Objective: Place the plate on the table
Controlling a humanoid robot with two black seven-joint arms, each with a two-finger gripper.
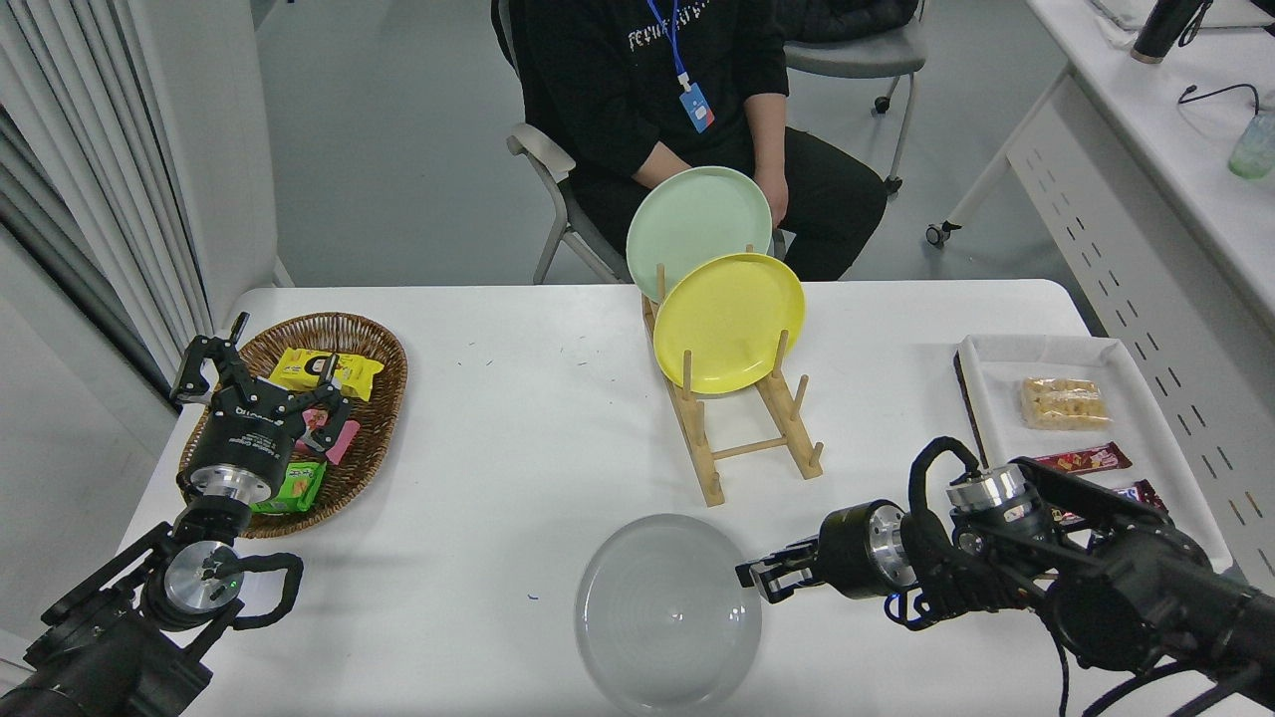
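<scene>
**Plate flat on the table, right pincer at its right rim**

At the far left, the left pincer [261, 383] is parked over the wicker basket [374, 344] of snack packets, its fingers spread apart and holding nothing; it lies well away from the work.

Moving right, the grey plate [667, 612] lies face up on the white table [518, 418], near the front edge and just in front of the wooden rack [742, 448], which carries the yellow plate [729, 321] and the pale green plate [697, 224] on edge. The grey plate looks fully set down, so the placing seems done or all but done.

Right again, the right pincer [759, 580] points leftward at the plate's right rim, right beside it. Whether its tips touch or clamp the rim I cannot tell; they are dark and small. This arm is by far the nearer, and the plate lies directly left of it, so a clear retreat would run rightward, away from the rim.
</scene>
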